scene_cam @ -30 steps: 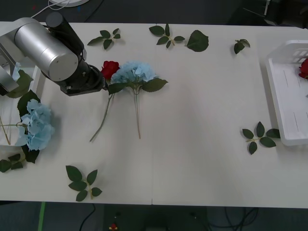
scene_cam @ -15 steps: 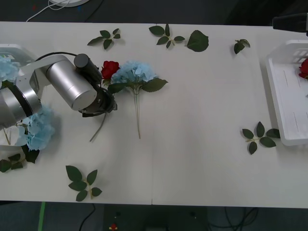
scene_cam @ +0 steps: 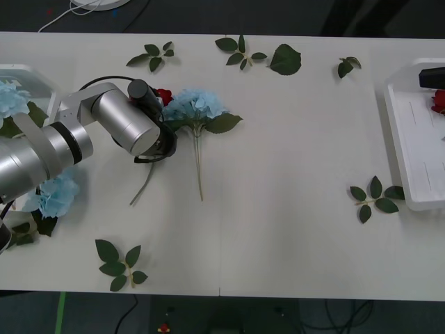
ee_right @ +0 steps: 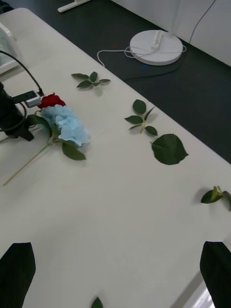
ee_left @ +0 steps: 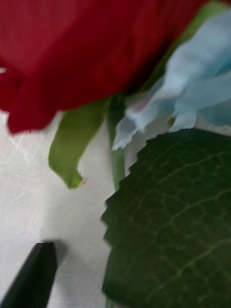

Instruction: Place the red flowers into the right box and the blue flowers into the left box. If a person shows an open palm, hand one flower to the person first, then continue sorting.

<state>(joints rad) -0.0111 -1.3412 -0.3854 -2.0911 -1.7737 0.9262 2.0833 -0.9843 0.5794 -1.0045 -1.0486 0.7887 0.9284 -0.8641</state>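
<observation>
Currently, your left gripper point(scene_cam: 161, 139) sits low over the white table point(scene_cam: 278, 209), right at the base of a red rose point(scene_cam: 164, 95) whose head lies touching a blue hydrangea point(scene_cam: 196, 104). In the left wrist view you see the rose head point(ee_left: 86, 48) very close, pale blue petals point(ee_left: 192, 86) and a large green leaf point(ee_left: 173, 221) beside it, and one black fingertip point(ee_left: 31, 276) on the table; you cannot tell how far that claw is spread or whether it grips anything.

Right gripper: fingers point(ee_right: 17, 269) wide apart, nothing between them, above the right box point(scene_cam: 410, 139), which holds one red rose point(scene_cam: 439, 101).

Left box point(scene_cam: 38, 76): at the table's left end, one blue hydrangea point(scene_cam: 10, 97) inside. Another blue hydrangea point(scene_cam: 52, 195) lies near the left edge.

Loose leaf sprigs point(scene_cam: 118, 264): scattered over the table.
</observation>
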